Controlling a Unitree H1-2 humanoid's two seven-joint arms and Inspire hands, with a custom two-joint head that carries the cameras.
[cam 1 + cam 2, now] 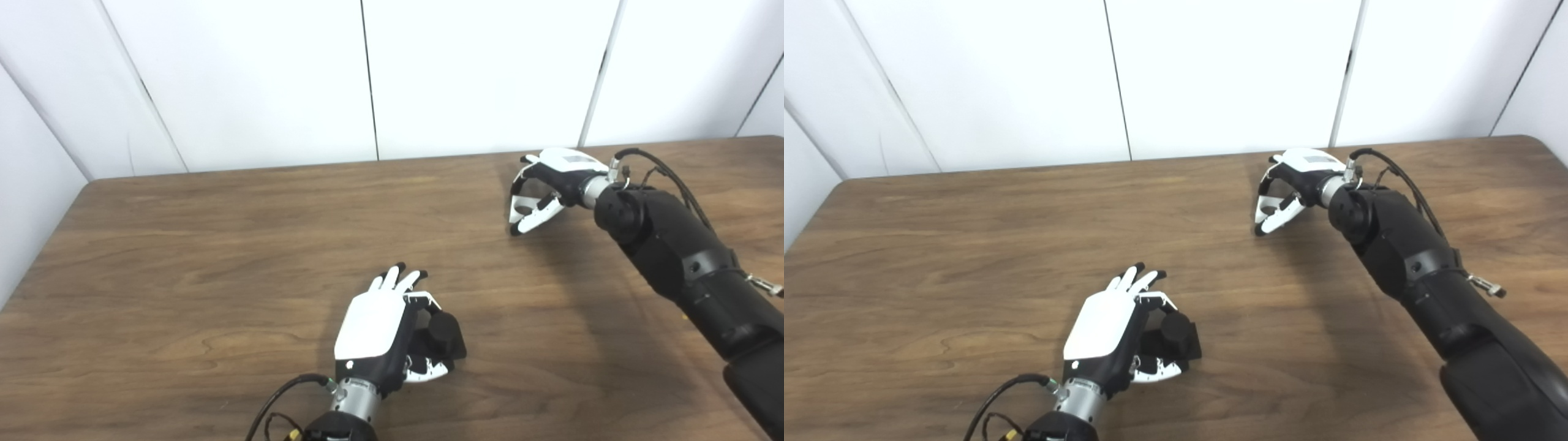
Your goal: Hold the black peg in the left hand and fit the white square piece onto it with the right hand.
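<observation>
Black peg (pixel 445 335) low in the centre of the frame, on the wooden bench (pixel 184 245), with the left hand (pixel 392 331) beside it, fingers pointing away up the frame and thumb curled round the near side, so it looks gripped, though contact is hard to judge. Over at the upper right, the right hand (pixel 545 190) hangs near the bench's far edge, fingers curled downward around a white square piece (pixel 525 207), apparently pinched against the thumb. Both hands well apart.
</observation>
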